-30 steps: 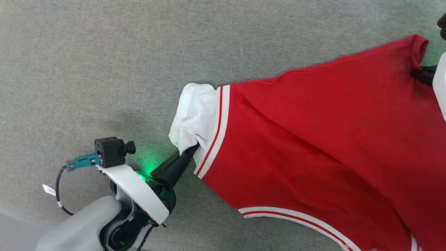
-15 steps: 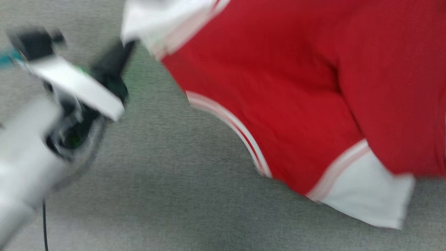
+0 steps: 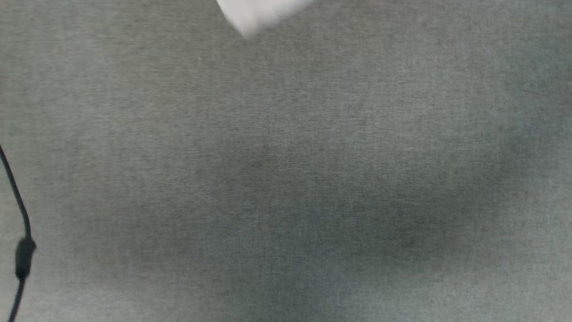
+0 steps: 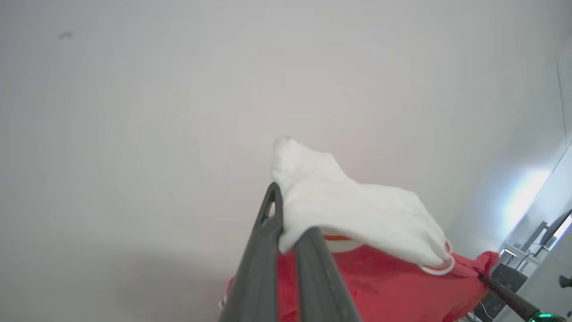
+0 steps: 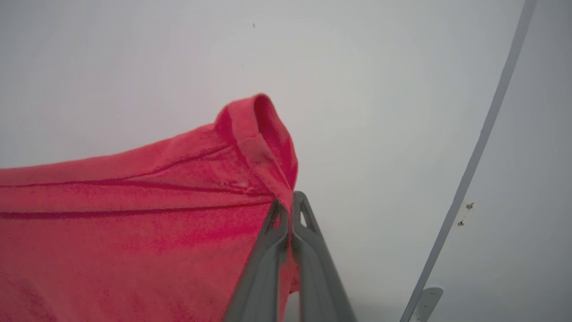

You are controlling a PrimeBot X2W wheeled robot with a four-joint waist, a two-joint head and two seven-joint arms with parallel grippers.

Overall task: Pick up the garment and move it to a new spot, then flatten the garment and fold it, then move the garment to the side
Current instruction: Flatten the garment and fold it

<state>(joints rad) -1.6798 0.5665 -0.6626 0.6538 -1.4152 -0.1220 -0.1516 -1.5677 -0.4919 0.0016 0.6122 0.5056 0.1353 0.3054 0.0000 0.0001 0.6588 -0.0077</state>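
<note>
The garment hangs in the air, stretched between my two grippers. In the left wrist view my left gripper (image 4: 286, 214) is shut on its white sleeve (image 4: 357, 210), and the red body (image 4: 393, 286) sags below. In the right wrist view my right gripper (image 5: 289, 205) is shut on a folded red edge of the garment (image 5: 134, 223), which spreads off to the left. A blurred white piece of the garment (image 3: 257, 11) shows at the top edge of the head view. At the far red corner in the left wrist view is a dark finger (image 4: 509, 297) of the other arm.
The head view looks down on a grey cloth surface (image 3: 286, 179) with a soft shadow across its middle. A thin black cable (image 3: 18, 214) hangs at the left edge. Both wrist views face a pale wall; a thin pale strip (image 5: 473, 156) runs down the right.
The head picture has shifted a lot. The red garment and the left arm have gone out past its top edge, leaving one white scrap. Both grippers stay shut.
</note>
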